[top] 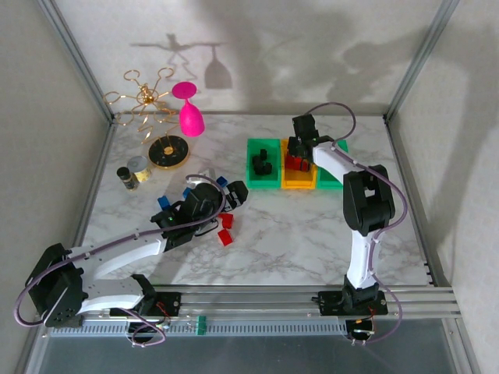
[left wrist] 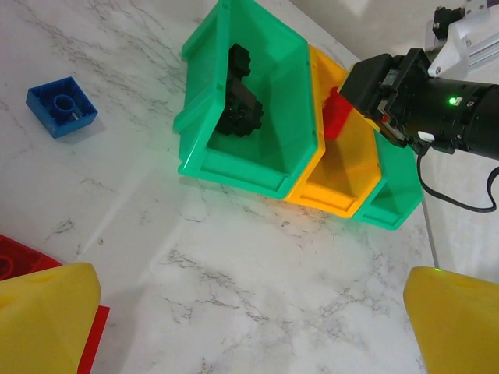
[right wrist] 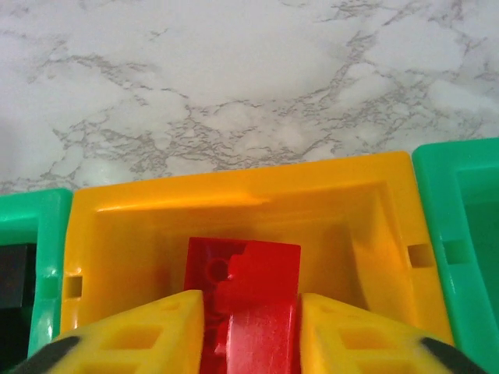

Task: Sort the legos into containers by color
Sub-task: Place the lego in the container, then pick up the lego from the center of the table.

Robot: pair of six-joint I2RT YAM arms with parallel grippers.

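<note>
1. Marble-patterned table [top: 312, 241] is seen from above. Three containers are set side by side and touching, toward 1 o'clock from its middle: a green bin [top: 263, 185], an orange-yellow bin [top: 299, 185] at its 3 o'clock, and a second green bin [top: 331, 185] at 3 o'clock again.
2. Inside the first green bin, black legos [left wrist: 238, 105] are piled.
3. Above the orange-yellow bin the right gripper [right wrist: 251, 300] is poised. Its fingers are set a narrow gap apart, and that gap is filled by a red lego [right wrist: 261, 335]. Whether this piece is clamped or loose cannot be told.
4. At 12 o'clock of that piece, a second red lego [right wrist: 249, 269] is lying on the bin floor.
5. Over the table the left gripper [left wrist: 253, 273] is held with its fingers spread wide and nothing between them.
6. At its 6 o'clock in the top view, loose red legos [top: 227, 220] are scattered on the marble. A blue lego [left wrist: 61, 107] is seen at 10 o'clock in the left wrist view.
</note>
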